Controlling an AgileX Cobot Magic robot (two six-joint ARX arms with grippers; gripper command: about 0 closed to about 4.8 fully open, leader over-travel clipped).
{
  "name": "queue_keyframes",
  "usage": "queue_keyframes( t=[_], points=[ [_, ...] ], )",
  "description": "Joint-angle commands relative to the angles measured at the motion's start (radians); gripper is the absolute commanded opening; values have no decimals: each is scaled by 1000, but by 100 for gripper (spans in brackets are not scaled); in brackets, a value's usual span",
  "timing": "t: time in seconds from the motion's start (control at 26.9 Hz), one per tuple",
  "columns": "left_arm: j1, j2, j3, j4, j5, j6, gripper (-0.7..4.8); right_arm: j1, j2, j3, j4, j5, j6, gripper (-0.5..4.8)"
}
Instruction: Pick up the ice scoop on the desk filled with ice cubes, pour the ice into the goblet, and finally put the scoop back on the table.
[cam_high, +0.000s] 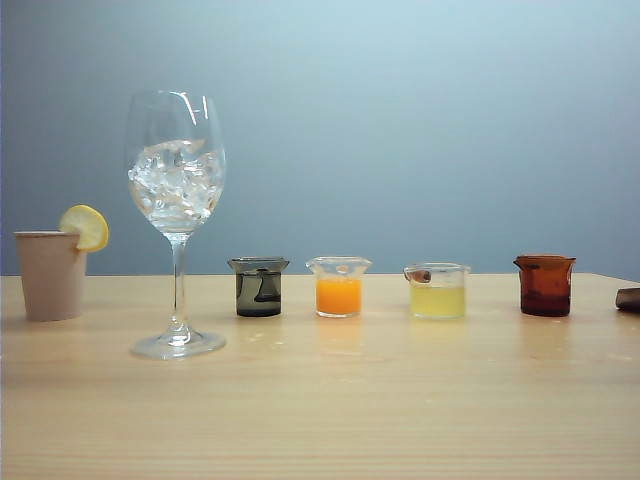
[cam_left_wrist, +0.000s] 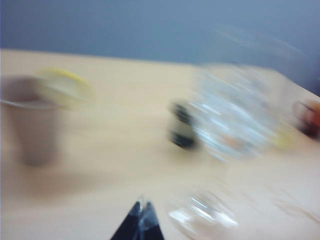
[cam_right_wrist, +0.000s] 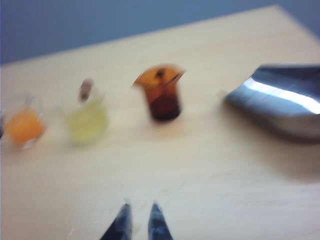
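The exterior view shows 1 goblet (cam_high: 176, 215) at left, its bowl piled with ice cubes (cam_high: 176, 182). To its right stand 4 small beakers in a row: grey (cam_high: 259, 286), orange (cam_high: 339, 286), pale yellow (cam_high: 437, 290), brown (cam_high: 545, 285). 1 beige cup (cam_high: 50, 274) with 1 lemon slice (cam_high: 85, 227) sits far left. 1 ice scoop (cam_right_wrist: 280, 99) lies on the table (cam_high: 320, 410) near its right edge, beside the brown beaker. Foreground wood is open. The left gripper (cam_left_wrist: 141, 212) is clenched, holding nothing, near the goblet's foot. The right gripper (cam_right_wrist: 140, 216) has a narrow gap between its jaws, gripping nothing, over bare wood.
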Motion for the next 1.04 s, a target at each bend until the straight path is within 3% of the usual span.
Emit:
queue_keyframes(
  t=[0.04,0.15,1.04],
  points=[
    [116,-46,4,13,-2,-2,-4,-68,3,-6,32,5,-2,54],
    [219,-101,4,23,-2,-1,-4,-107,3,-6,30,7,-2,54],
    [219,-99,4,16,2,-2,-4,-108,3,-6,30,7,-2,54]
  ],
)
